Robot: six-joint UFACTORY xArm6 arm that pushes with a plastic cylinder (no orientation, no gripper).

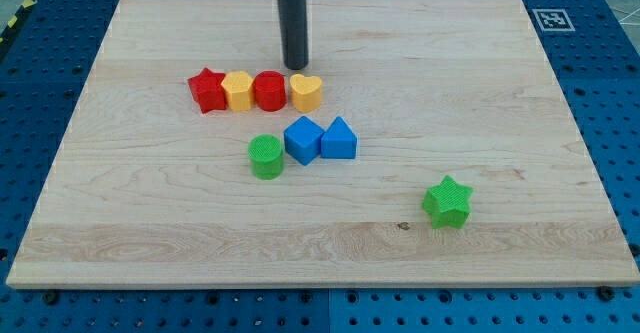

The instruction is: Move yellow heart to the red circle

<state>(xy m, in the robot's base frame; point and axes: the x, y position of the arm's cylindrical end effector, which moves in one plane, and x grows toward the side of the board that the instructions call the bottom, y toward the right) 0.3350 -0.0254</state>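
The yellow heart (306,92) sits on the wooden board, just to the right of the red circle (269,90). They form part of a row: red star (207,90), yellow hexagon (238,90), red circle, yellow heart. My tip (295,67) is just above the heart toward the view's top, slightly left of its middle, a small gap apart from it.
A blue cube (302,139) and a blue triangle (339,139) sit side by side below the row. A green cylinder (266,157) is left of them. A green star (447,202) lies at lower right. The board (500,93) rests on a blue pegboard.
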